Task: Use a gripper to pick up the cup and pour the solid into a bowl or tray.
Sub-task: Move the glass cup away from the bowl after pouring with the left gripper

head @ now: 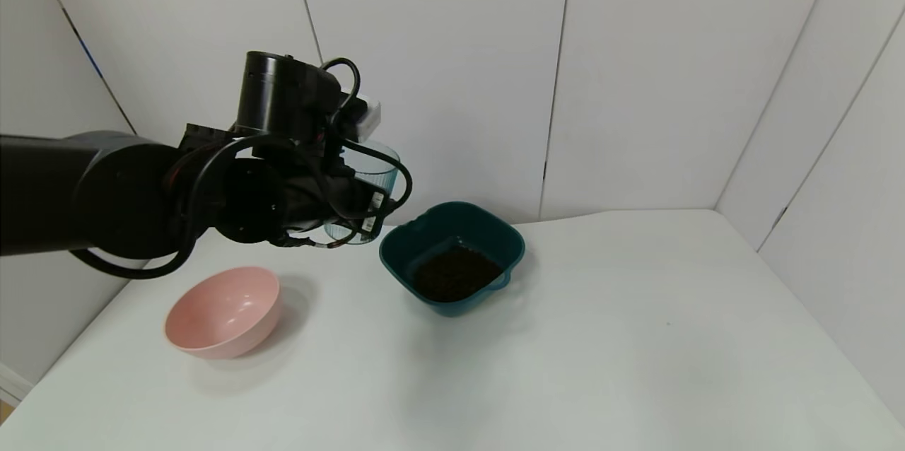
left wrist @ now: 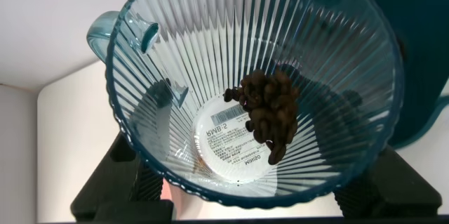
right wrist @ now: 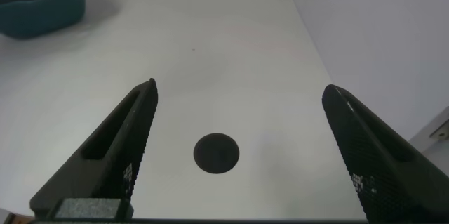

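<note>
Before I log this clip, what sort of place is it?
Probably a lab test cell: a bare white table boxed in by plain white panels, with only a teal bowl, a pink bowl and a cup.

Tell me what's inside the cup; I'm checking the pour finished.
The cup, held by the left hand, has a clump of the solid on its wall, above a bottom label. Part of the cup is hidden by the left arm in the head view.

Bright, even light; soft shadows; sharp focus.
</note>
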Robot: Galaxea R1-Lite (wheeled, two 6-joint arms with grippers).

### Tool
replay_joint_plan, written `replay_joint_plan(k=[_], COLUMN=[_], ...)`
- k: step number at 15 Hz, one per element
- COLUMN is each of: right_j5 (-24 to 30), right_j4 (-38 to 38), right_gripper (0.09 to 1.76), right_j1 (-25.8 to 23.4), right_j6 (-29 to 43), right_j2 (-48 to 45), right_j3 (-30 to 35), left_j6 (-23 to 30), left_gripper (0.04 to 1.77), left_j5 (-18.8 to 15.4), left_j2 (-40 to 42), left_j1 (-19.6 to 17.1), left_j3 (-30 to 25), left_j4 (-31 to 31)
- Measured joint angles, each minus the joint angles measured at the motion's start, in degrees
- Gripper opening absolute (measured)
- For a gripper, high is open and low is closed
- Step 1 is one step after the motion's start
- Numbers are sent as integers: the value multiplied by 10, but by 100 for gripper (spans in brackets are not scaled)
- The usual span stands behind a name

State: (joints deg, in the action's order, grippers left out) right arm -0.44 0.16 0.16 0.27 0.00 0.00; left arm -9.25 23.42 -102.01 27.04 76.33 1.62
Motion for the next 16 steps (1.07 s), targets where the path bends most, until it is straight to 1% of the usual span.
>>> replay_joint_plan(k=[3,4,6,8,12,14,16], right_j5=[0,0,0,0,0,0,0], right_j4=[0,0,0,0,0,0,0], right_gripper=[171,171,171,171,171,171,171], right_j1=[0,0,0,0,0,0,0], right_j6=[0,0,0,0,0,0,0], right_j2=[0,0,0,0,0,0,0], right_j3=[0,0,0,0,0,0,0], left_j6=[4,9,37,79,143,164,172], left_gripper=[129,129,129,129,129,129,129], left_j5=[0,1,5,9,12,12,11], left_j2=[21,26,30,30,28,19,5], left_j1=[-4,-5,-8,-10,-20,-32,-43], left_j3=[-89,-117,-168,-211,-282,-307,-329], left_j4=[-170,-211,-285,-317,-358,-391,-430])
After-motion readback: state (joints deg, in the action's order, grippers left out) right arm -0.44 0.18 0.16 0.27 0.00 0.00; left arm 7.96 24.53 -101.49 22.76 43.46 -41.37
